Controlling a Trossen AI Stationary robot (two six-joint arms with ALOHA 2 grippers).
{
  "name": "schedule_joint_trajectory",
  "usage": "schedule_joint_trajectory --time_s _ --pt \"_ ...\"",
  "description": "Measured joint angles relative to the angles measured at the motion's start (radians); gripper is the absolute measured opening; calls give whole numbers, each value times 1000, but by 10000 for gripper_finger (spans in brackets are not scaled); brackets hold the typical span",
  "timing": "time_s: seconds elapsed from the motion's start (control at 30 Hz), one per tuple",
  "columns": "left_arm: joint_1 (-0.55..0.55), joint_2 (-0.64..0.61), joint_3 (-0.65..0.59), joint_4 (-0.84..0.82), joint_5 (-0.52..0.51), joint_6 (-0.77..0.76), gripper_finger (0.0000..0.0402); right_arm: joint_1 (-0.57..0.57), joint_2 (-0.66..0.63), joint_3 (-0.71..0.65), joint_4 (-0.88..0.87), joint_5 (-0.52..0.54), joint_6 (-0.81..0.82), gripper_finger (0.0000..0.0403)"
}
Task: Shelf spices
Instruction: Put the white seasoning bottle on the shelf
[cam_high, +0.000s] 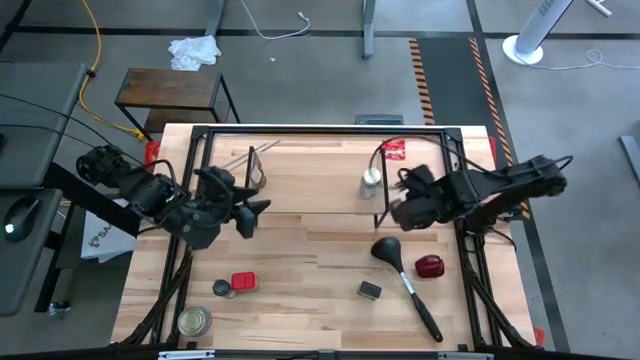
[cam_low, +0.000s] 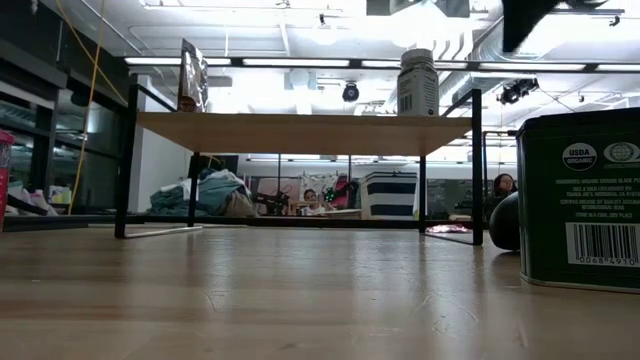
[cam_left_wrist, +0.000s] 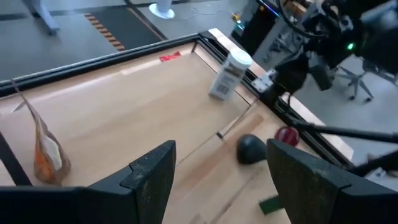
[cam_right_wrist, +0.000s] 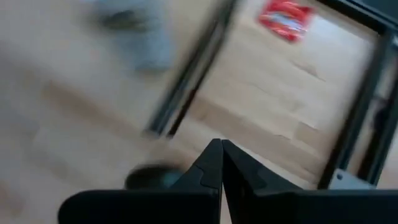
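The shelf (cam_high: 310, 185) stands at the table's far middle. A white-capped jar (cam_high: 372, 182) stands upright on its right end (cam_left_wrist: 231, 73); a brownish see-through container (cam_high: 257, 172) stands on its left part. On the table near the front left lie a red square tin (cam_high: 243, 283) and a dark-lidded jar (cam_high: 222, 288). A small black box (cam_high: 369, 290) sits front middle. My left gripper (cam_high: 252, 213) hovers open by the shelf's near left edge, its fingers apart (cam_left_wrist: 217, 180). My right gripper (cam_high: 398, 214) is shut, empty (cam_right_wrist: 221, 163), near the shelf's right legs.
A black ladle (cam_high: 405, 272) and a round red thing (cam_high: 429, 266) lie right of the middle. A wide glass jar with a metal lid (cam_high: 194, 321) stands front left. A flat red packet (cam_high: 392, 150) lies at the far right. The box looms close in the low view (cam_low: 580, 200).
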Motion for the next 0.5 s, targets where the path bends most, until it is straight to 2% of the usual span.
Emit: schedule_joint_trajectory --time_s 0.1,0.17,0.27,0.5 --pt "34 -1 0 23 22 -22 246 -29 -49 -101 46 90 166 0" --pt "52 -3 0 53 24 -21 246 -56 -81 -146 142 146 213 0" --pt "71 -4 0 80 25 0 246 -113 -119 -196 300 165 147 0" --pt "90 -3 0 87 27 11 246 -212 -94 -258 536 77 -22 0"
